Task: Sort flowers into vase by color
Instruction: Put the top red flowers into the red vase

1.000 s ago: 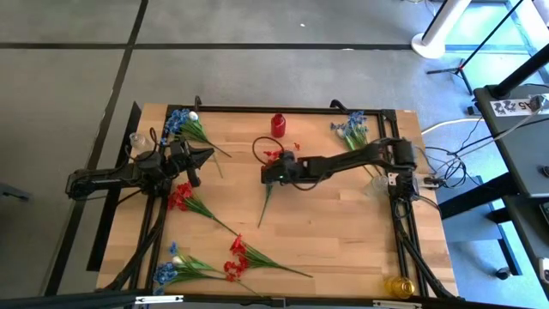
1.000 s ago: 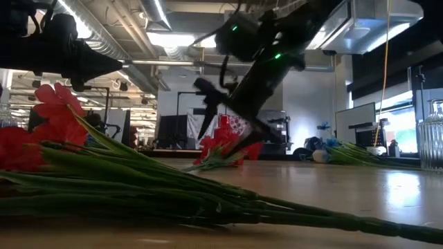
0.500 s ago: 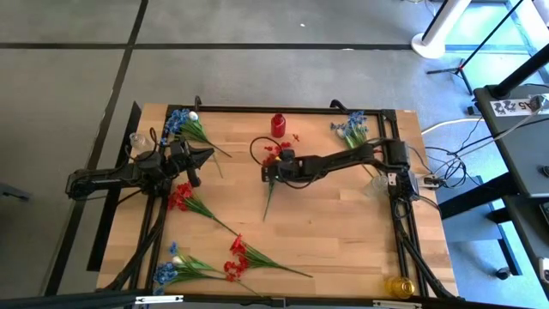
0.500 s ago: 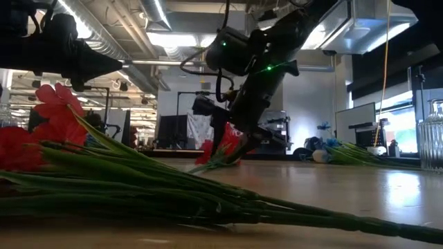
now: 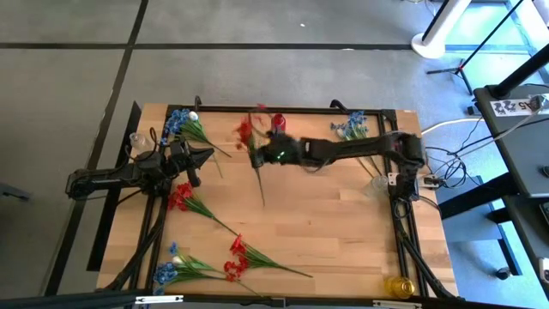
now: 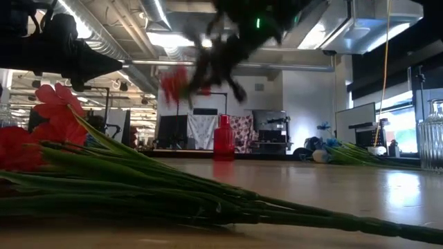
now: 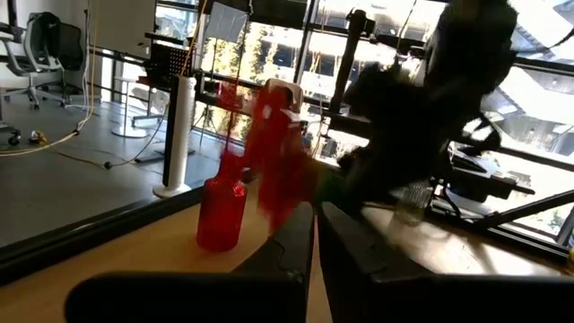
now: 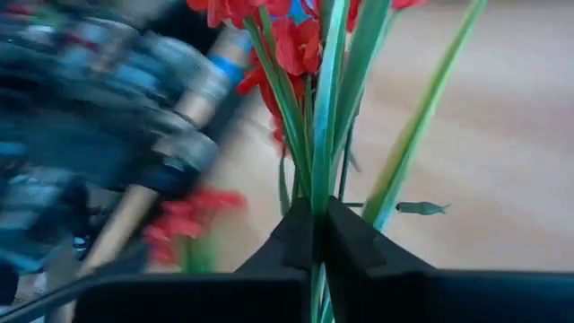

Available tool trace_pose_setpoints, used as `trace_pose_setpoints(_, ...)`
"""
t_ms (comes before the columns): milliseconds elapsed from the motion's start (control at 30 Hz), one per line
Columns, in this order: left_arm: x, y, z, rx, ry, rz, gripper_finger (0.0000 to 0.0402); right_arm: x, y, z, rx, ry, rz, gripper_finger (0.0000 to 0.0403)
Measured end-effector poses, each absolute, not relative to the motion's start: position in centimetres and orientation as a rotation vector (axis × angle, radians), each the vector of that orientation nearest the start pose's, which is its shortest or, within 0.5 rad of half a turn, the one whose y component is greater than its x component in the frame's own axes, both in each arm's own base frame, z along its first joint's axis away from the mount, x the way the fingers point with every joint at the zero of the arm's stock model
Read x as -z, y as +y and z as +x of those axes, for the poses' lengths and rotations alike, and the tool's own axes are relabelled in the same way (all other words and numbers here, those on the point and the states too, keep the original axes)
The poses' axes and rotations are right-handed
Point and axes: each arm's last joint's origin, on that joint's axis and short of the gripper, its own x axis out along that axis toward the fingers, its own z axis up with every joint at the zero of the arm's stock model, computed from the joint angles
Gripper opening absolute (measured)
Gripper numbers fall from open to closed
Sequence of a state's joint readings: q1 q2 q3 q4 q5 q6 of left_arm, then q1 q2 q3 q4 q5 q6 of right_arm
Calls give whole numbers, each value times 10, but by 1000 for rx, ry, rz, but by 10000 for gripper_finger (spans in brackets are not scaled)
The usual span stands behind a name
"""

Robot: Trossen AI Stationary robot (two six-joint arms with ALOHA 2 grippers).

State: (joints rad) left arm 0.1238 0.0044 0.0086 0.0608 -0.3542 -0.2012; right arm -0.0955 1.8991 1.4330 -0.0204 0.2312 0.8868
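My right gripper (image 5: 264, 155) is high over the table's far middle, shut on a red flower sprig (image 5: 246, 130). Its red blossoms (image 6: 177, 80) show left of the red vase (image 5: 278, 124), and its stem (image 5: 260, 190) trails toward the near edge. The red vase (image 6: 223, 138) stands upright on the table. My left gripper (image 5: 207, 155) waits at the left, shut and empty (image 7: 315, 240). Other sprigs lie flat on the table. My right gripper pinches the bundle of thin green stems (image 8: 316, 184) between its two fingers, a little below the red blossoms (image 8: 296, 40). The fingers lie across the stems. In the low view the sprig is lifted off the table, its blossoms high above the wood.
Blue sprigs lie at the far left (image 5: 184, 125) and far right (image 5: 352, 129). Red sprigs lie at left centre (image 5: 184, 198) and near the front (image 5: 244, 257), beside a blue sprig (image 5: 171, 268). Clear vases stand at the left (image 5: 137, 142) and right (image 5: 375, 185), and a yellow one at the front right (image 5: 399, 286).
My right gripper has risen and gone toward the table's far-left, carrying the red sprig. The sprig, whose blossoms lay on the table in front of the red vase, is now lifted clear, with its blossoms left of the vase.
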Motion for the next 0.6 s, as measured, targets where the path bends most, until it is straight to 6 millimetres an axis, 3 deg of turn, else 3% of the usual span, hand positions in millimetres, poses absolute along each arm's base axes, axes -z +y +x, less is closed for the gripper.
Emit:
trace_pose_setpoints(100, -172, 22, 93, -470, -113, -205, 18, -299, -62, 422, 504, 136, 632, 11)
trace_pose_setpoints(233, -172, 22, 93, -470, -113, -205, 18, -344, -103, 399, 607, -50, 379, 15)
trace_pose_setpoints(433, -172, 22, 93, -470, -113, -205, 18, -362, -165, 377, 613, -171, 112, 7)
trace_pose_setpoints(600, -172, 22, 93, -470, -113, -205, 18, -360, -195, 366, 583, -145, -54, 5)
